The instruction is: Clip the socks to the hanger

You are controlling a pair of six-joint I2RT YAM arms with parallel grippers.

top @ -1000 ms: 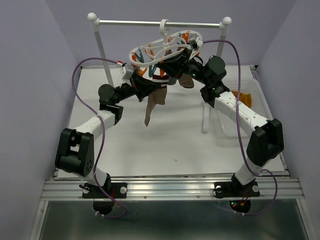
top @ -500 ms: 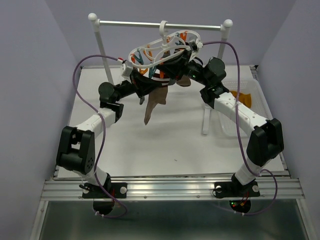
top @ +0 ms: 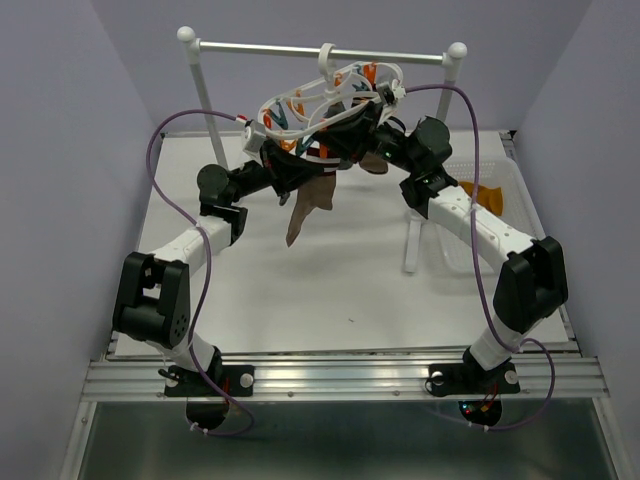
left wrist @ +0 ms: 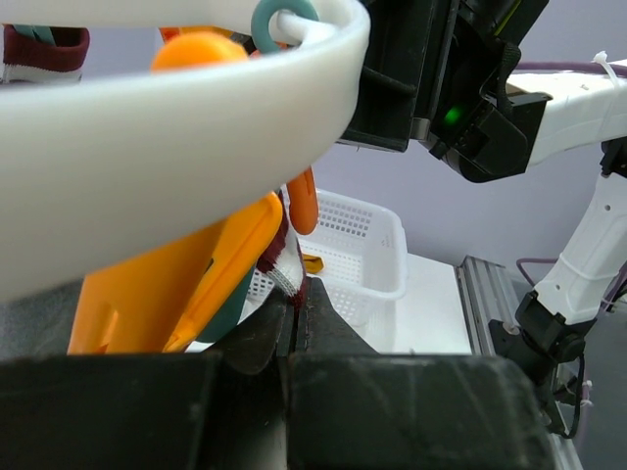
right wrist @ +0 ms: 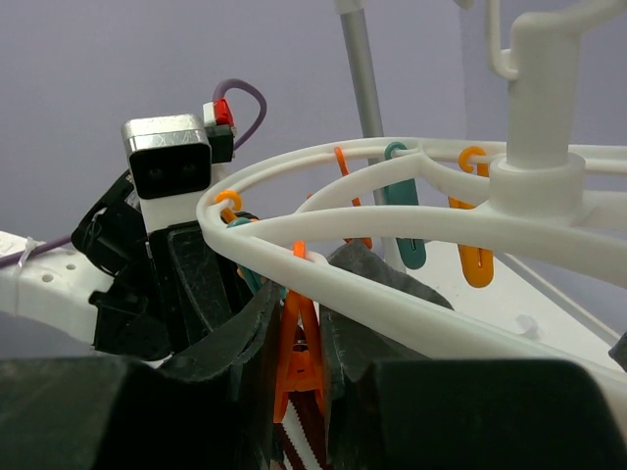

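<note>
In the top view, the hanger [top: 330,100] hangs tilted from the rack bar [top: 250,45] above the surface [top: 300,290]. Both tools are raised just beneath its ring, and a brown sock [top: 303,212] dangles below the left tool [top: 292,165]. In the left wrist view, the left tool is fully closed, pinching the sock's striped cuff directly under the ring. In the right wrist view, the right tool [right wrist: 300,313] is clamped on an orange clip [right wrist: 299,367] hanging from the ring, with striped fabric just below it.

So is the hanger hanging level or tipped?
Tipped: the hanger hooks on the rail, its left end clearly lower than its right in the top view.
</note>
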